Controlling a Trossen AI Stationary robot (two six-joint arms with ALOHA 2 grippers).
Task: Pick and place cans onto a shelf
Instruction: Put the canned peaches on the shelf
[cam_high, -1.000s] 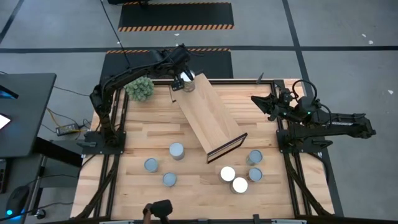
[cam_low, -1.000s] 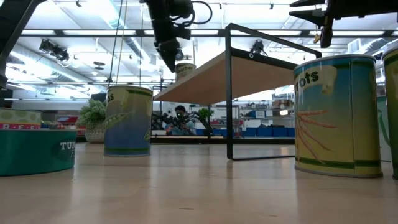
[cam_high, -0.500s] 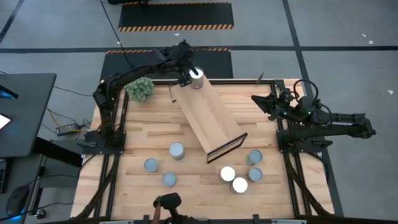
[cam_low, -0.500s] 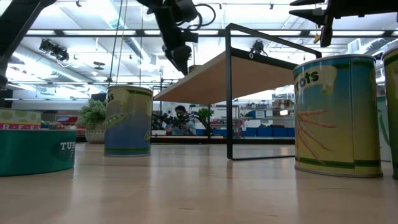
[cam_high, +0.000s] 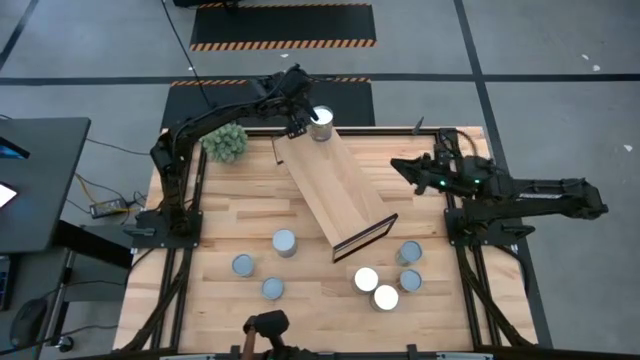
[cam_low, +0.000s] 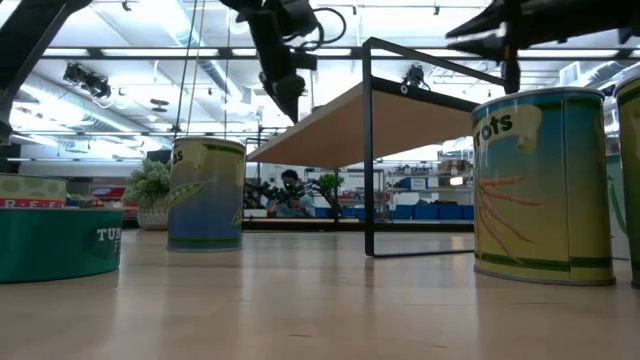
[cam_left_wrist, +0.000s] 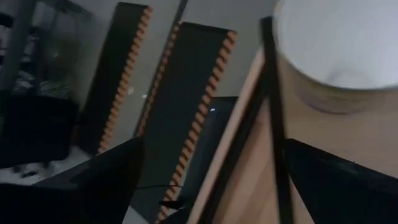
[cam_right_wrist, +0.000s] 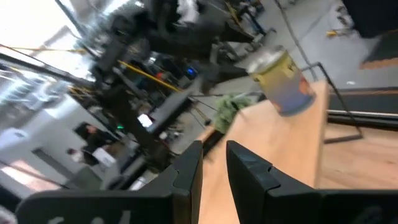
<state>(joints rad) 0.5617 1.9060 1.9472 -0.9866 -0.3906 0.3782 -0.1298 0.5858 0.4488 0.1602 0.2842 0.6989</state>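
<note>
The shelf (cam_high: 345, 185) is a long light-wood plank raised on a dark frame, running slantwise across the table's far middle. One can (cam_high: 321, 122) with a pale top stands on its base on the shelf's far end; it also shows in the left wrist view (cam_left_wrist: 339, 50) and the right wrist view (cam_right_wrist: 283, 78). My left gripper (cam_high: 304, 118) is open just left of that can, its fingers apart from it (cam_left_wrist: 214, 146). My right gripper (cam_high: 398, 167) is slightly open and empty above the table's right side. Several more cans stand on the tabletop near the front.
A green plant ball (cam_high: 225, 142) sits at the far left corner. Cans stand at front left (cam_high: 284, 242), (cam_high: 243, 264), (cam_high: 272, 288) and front right (cam_high: 408, 252), (cam_high: 366, 279), (cam_high: 385, 297). In the low view a tall can (cam_low: 543, 185) stands close by.
My left gripper has pushed the can toward the table's far right over the shelf's far end; the can now stands on the plank, clear of the fingers. My right gripper has reached toward the table's left, nearer the shelf.
</note>
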